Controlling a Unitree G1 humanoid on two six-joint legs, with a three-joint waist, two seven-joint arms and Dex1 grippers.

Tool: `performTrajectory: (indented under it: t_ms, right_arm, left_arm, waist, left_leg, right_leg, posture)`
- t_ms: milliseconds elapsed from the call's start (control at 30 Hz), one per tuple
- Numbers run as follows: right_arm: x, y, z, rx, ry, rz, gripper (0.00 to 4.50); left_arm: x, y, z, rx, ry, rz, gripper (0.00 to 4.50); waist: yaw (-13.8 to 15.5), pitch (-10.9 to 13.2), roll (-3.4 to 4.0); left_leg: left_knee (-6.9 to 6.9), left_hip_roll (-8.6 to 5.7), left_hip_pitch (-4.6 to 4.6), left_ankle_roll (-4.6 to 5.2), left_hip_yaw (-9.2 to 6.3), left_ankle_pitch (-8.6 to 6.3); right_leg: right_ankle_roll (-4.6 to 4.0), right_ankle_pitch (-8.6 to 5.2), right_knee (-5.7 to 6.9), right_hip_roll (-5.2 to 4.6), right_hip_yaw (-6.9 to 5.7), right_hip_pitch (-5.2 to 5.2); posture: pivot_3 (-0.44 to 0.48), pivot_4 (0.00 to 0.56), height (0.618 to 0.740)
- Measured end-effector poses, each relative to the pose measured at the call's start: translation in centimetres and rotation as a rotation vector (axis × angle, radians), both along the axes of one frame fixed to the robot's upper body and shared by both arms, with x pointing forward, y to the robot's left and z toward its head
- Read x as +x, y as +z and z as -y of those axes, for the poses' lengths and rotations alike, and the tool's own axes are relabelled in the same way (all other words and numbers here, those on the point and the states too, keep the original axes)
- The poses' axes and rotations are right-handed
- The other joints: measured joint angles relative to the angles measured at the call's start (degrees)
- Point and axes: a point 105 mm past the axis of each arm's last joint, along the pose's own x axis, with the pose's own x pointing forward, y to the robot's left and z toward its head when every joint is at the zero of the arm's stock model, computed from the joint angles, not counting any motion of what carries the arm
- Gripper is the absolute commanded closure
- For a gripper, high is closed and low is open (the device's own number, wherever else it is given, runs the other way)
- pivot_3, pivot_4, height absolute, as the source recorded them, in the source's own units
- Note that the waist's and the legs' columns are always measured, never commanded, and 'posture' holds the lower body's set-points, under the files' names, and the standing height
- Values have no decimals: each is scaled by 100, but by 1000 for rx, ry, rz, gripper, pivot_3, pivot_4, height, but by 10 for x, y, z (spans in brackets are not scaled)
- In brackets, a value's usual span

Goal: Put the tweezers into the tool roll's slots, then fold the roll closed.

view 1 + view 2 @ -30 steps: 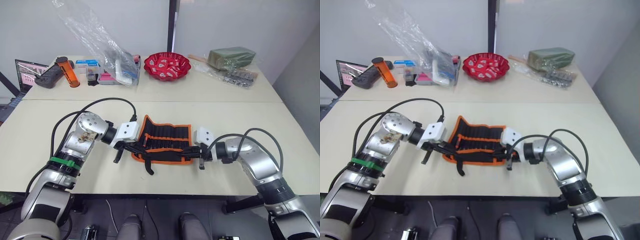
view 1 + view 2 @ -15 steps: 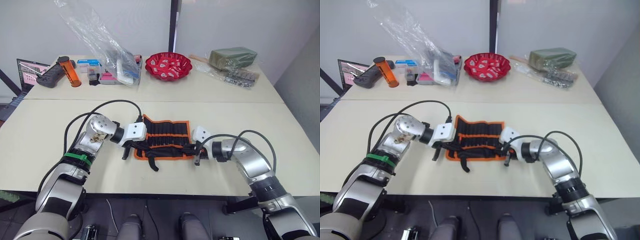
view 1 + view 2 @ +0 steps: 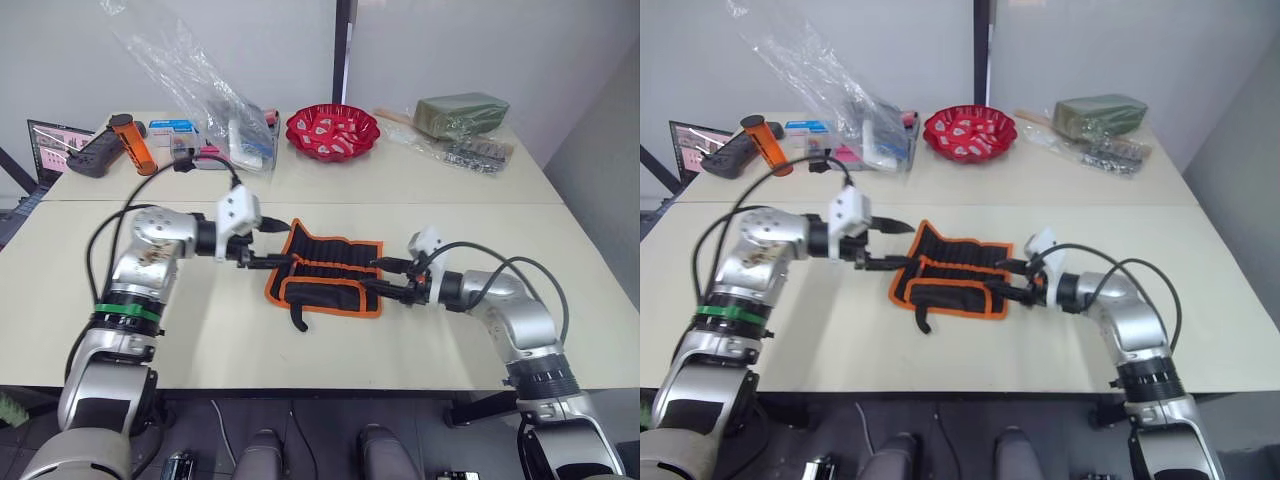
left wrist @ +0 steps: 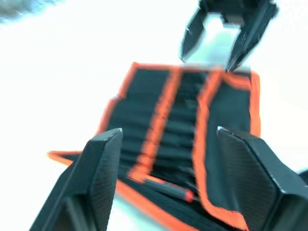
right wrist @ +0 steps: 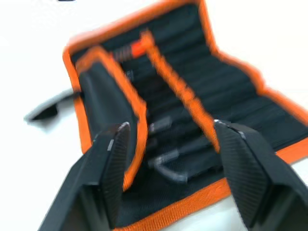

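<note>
Nearest: table (image 3: 300, 345), cream top, front edge toward the robot. Bare along the near strip.

Tool roll (image 3: 330, 278), mid-table, lying open and flat, black with orange trim; its near long flap is partly folded up over the inner face. Short black strap (image 3: 297, 322) trails off the near left corner. Slots (image 5: 192, 103) run in a row across the inner face; slim metal tips of tweezers (image 5: 166, 159) show seated there. The count cannot be told.

Left gripper (image 3: 268, 246), at the roll's left edge, fingers spread, grasping nothing; the lower finger sits close to the orange trim.

Right gripper (image 3: 388, 280), at the roll's right edge, fingers likewise spread and empty, tips just over the trim.

Far side: red bowl (image 3: 333, 131), clear plastic bag (image 3: 215, 95), orange cylinder (image 3: 132, 145), green packet (image 3: 462, 112), well apart from the roll.

Judgement: tweezers appear stowed; closing the roll remains. Risks: either finger catching only trim, so the fabric slips free mid-fold; uneven lifting tilting the slots and spilling tweezers; the loose strap tucking under and blocking closure; the half-raised flap springing open.
</note>
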Motion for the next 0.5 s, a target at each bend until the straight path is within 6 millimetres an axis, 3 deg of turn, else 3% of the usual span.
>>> performTrajectory:
  t_ms: [67, 100, 233, 333, 367, 500]
  right_arm:
    - [-3, 8, -2, 54, 9, -2, 1569]
    - [-4, 10, -3, 68, 15, -3, 2084]
    - [-9, 11, -10, 85, 41, -1, 3404]
    - [-14, 1, -24, 82, 55, -3, 4453]
    - [-17, -4, -31, 79, 65, -9, 4500]
    - [-20, -20, -52, 49, 66, -14, 4500]
  left_arm:
    - [-7, 2, -3, -57, 12, -29, 1319]
    - [-10, 0, -2, -73, 9, -52, 1869]
    - [-24, -12, 6, -119, 21, -118, 3120]
    - [-36, -32, 23, -155, 39, -160, 4144]
    - [-38, -39, 29, -157, 44, -175, 4467]
    - [-41, -68, 45, -117, 100, -191, 4491]
  waist:
    - [-22, 0, 0]
    - [-30, 0, 0]
    - [-25, 0, 0]
    - [-27, 0, 1]
    - [-26, 0, 1]
    - [-16, 0, 1]
  left_leg:
    - [-3, 0, 1, 0, 0, 0]
    - [-2, 0, 0, 0, -2, 0]
    - [-1, 0, -3, 0, -3, 0]
    - [-2, 0, 0, 0, -3, 0]
    - [-1, 0, 1, 0, -3, 0]
    - [2, -1, 1, 0, -3, 0]
  right_leg:
    - [0, 0, 1, 0, 0, 0]
    - [0, 0, 2, 1, 0, 0]
    - [0, 0, -2, 1, 0, 0]
    - [-1, 0, -1, 0, 0, 2]
    - [-1, 1, 0, 1, 0, 2]
    - [-2, 1, -1, 0, 1, 1]
  posture:
    - [0, 150, 740]
    - [0, 150, 740]
    - [0, 150, 740]
    - [0, 150, 740]
    - [0, 150, 740]
    - [0, 150, 740]
